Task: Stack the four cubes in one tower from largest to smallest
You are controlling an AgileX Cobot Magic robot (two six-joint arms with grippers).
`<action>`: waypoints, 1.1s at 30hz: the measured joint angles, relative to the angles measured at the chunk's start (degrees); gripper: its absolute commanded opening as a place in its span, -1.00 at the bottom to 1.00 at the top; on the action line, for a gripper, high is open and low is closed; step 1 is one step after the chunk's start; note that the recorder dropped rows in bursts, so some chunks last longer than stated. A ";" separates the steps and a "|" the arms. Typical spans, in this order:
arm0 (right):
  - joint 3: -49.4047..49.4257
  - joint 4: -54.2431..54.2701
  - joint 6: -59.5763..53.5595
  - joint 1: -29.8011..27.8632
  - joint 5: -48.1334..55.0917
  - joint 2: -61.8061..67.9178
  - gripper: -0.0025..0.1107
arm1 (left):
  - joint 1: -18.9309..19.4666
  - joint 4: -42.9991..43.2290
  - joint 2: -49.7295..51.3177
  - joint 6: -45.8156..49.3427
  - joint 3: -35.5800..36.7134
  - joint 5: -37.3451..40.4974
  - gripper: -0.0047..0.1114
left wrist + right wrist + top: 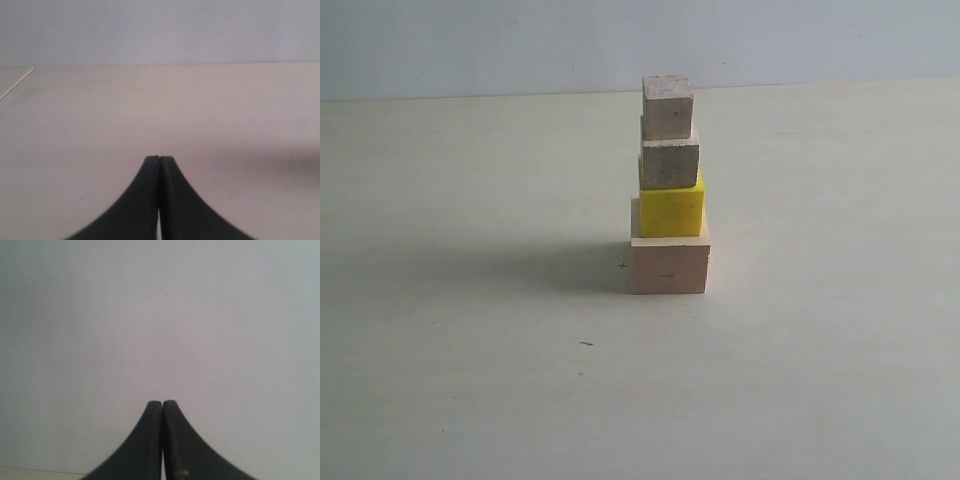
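Apparently done: all four cubes stand as one tower point(669, 185) around the middle of the table point(470, 380), toward its far side. Order reads right: large pale cube point(668, 265) on the table, yellow cube point(671, 210) on it, smaller tan cube point(670, 162) next, smallest tan cube point(667, 108) on top. Nothing left to place, by my judgement. Column upright but not flush: yellow cube sits a little right of centre on the base, top cube shifted slightly left. Tan faces look greyish, rough-grained. Left gripper point(159, 159): jaws pressed together, empty, over bare table. Right gripper point(162, 402): likewise closed, empty, facing a plain wall. Neither arm shows in the exterior view.
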 measured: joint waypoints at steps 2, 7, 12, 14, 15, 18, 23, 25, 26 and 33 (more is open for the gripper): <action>0.00 0.00 0.00 0.00 0.00 0.00 -0.96 | 0.00 0.10 0.00 -0.25 0.00 1.14 -0.92; 0.00 0.00 0.00 0.00 0.00 0.00 -0.96 | 0.00 0.23 0.00 -0.69 0.00 1.89 -0.92; 0.00 0.00 0.00 0.00 0.00 0.00 -0.96 | 0.00 0.23 0.00 -0.91 0.00 2.01 -0.92; 0.00 0.00 0.00 0.00 0.00 0.00 -0.96 | 0.00 0.23 0.00 -0.91 0.00 2.01 -0.92; 0.00 0.00 0.00 0.00 0.00 0.00 -0.96 | 0.00 0.23 0.00 -0.91 0.00 2.01 -0.92; 0.00 0.00 0.00 0.00 0.00 0.00 -0.96 | 0.00 0.23 0.00 -0.91 0.00 2.01 -0.92; 0.00 0.00 0.00 0.00 0.00 0.00 -0.96 | 0.00 0.23 0.00 -0.91 0.00 2.01 -0.92; 0.00 0.00 0.00 0.00 0.00 0.00 -0.96 | 0.00 0.23 0.00 -0.91 0.00 2.01 -0.92; 0.00 0.00 0.00 0.00 0.00 0.00 -0.96 | 0.00 0.23 0.00 -0.91 0.00 2.01 -0.92; 0.00 0.00 0.00 0.47 0.00 0.00 -0.96 | 0.00 0.38 0.00 -0.91 0.00 2.01 -0.92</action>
